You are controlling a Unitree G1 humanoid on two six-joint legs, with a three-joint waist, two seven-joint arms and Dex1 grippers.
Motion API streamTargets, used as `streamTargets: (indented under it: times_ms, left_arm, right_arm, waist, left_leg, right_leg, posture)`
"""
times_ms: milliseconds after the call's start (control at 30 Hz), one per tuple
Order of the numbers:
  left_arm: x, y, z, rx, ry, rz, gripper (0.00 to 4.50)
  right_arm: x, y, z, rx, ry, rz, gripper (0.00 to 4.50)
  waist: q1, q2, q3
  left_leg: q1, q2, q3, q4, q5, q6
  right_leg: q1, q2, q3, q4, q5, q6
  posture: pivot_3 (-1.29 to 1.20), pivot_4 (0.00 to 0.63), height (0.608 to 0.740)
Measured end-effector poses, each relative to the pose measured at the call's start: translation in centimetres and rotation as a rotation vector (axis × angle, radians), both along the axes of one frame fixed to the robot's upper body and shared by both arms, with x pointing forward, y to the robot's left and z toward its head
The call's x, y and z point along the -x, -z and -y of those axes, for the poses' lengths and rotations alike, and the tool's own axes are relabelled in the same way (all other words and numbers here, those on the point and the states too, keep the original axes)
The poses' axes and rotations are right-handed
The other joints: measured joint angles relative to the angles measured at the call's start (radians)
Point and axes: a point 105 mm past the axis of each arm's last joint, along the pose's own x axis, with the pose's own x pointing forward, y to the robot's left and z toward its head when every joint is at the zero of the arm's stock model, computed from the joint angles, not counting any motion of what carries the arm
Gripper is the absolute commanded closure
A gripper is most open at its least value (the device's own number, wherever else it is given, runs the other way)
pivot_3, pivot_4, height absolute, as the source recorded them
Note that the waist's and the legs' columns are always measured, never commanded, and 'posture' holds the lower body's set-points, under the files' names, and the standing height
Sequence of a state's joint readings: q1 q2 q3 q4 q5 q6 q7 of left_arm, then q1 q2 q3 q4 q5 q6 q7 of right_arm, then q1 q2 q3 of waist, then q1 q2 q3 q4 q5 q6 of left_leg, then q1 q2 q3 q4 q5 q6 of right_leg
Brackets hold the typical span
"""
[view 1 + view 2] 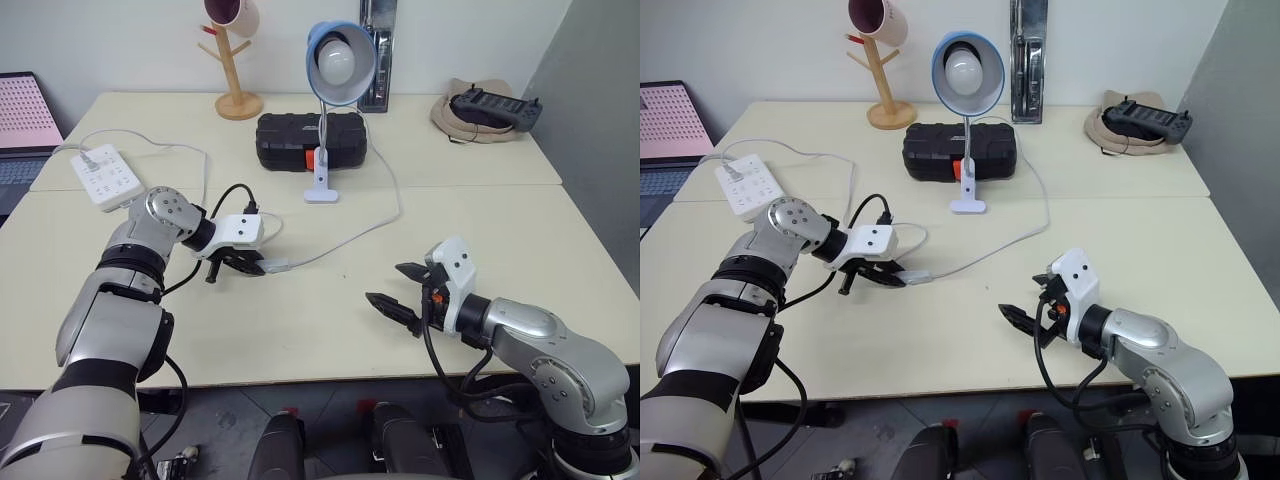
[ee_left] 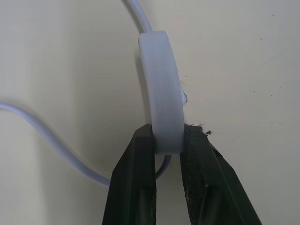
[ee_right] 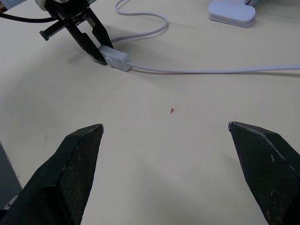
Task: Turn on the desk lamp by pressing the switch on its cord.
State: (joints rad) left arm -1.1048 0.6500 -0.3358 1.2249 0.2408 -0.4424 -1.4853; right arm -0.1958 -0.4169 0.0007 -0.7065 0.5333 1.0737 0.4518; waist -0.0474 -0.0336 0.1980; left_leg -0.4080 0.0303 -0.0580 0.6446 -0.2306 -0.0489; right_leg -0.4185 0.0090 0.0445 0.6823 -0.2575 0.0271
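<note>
White plastic fills my left gripper (image 2: 167, 145): its two black fingers are clamped on one end of the switch (image 1: 277, 266), which lies on the table (image 1: 300, 330) along the cord (image 1: 350, 240), in front of the desk lamp (image 1: 338, 62). My left arm reaches forward and angles down to the right. My right gripper (image 1: 405, 290) hovers above the table, jaws wide apart, holding nothing; I can read no writing anywhere.

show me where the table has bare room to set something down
Bare: the near table between the left pincer on the switch and the open right pincer; also right of the cord. Crowded: the back, with lamp, black case, mug tree and power strip.
</note>
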Motion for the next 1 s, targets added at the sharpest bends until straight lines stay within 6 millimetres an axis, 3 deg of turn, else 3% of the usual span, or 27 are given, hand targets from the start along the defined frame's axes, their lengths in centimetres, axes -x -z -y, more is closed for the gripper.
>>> streamTargets:
  times_ms: [133,200,233,300,433,667,1000]
  left_arm:
    - [0.0,-0.1,0.7,0.087,-0.063,-0.081,4.12]
    - [-0.4,-1.0,3.6,0.314,-0.163,-0.224,4.12]
    - [-0.5,-2.2,5.6,0.448,-0.195,-0.318,4.12]
    - [0.0,-4.5,7.7,0.599,-0.212,-0.432,4.12]
    - [2.1,-8.7,9.9,0.809,-0.219,-0.628,4.12]
    - [6.7,-9.6,12.5,0.908,-0.228,-0.912,4.12]
    - [8.7,-10.0,13.5,0.967,-0.224,-0.999,4.12]
  right_arm:
    - [0.1,0.3,0.5,-0.006,0.023,-0.012,0.0]
    - [0.6,0.1,0.9,-0.103,0.022,-0.054,0.0]
    - [1.4,-0.3,0.7,-0.19,-0.01,-0.089,0.0]
    - [2.6,-1.0,0.7,-0.298,-0.069,-0.135,0.0]
    - [3.1,-2.9,2.1,-0.484,-0.081,-0.175,0.0]
    - [1.6,-6.4,2.2,-0.718,-0.132,-0.254,0.0]
    - [1.4,-8.1,-0.6,-0.778,-0.28,-0.378,0.0]
  waist:
    - [0.002,0.0,0.0]
    - [0.015,0.0,0.0]
    - [0.018,0.0,0.0]
    - [0.014,0.0,0.0]
    - [-0.008,0.0,0.0]
    - [-0.013,0.001,0.0]
    - [-0.009,0.001,0.0]
  left_leg:
    - [-0.001,0.0,0.0,0.0,0.0,0.0]
    - [-0.004,-0.001,-0.002,0.001,0.0,0.0]
    - [-0.007,-0.001,-0.005,0.002,0.0,0.0]
    - [-0.007,-0.001,-0.005,0.002,0.0,0.0]
    - [-0.004,0.0,-0.004,0.001,0.0,0.0]
    - [0.009,0.0,-0.003,-0.001,0.001,0.002]
    - [0.008,0.0,-0.001,-0.001,0.001,0.001]
  right_leg:
    - [0.0,0.0,0.0,0.0,0.0,0.0]
    - [-0.001,0.0,-0.002,-0.001,0.0,0.0]
    - [-0.002,0.0,-0.004,-0.001,0.0,0.0]
    - [-0.002,-0.001,-0.003,-0.002,0.0,0.0]
    - [-0.001,-0.001,-0.003,0.0,0.0,-0.001]
    - [0.007,0.0,-0.001,0.004,-0.001,-0.002]
    - [0.009,0.0,0.0,-0.001,0.0,0.0]
  posture:
    - [0.0,0.15,0.74]
    - [0.0,0.15,0.74]
    - [0.0,0.15,0.74]
    - [0.0,0.15,0.74]
    - [0.0,0.15,0.74]
    - [0.0,0.15,0.74]
    - [0.0,0.15,0.74]
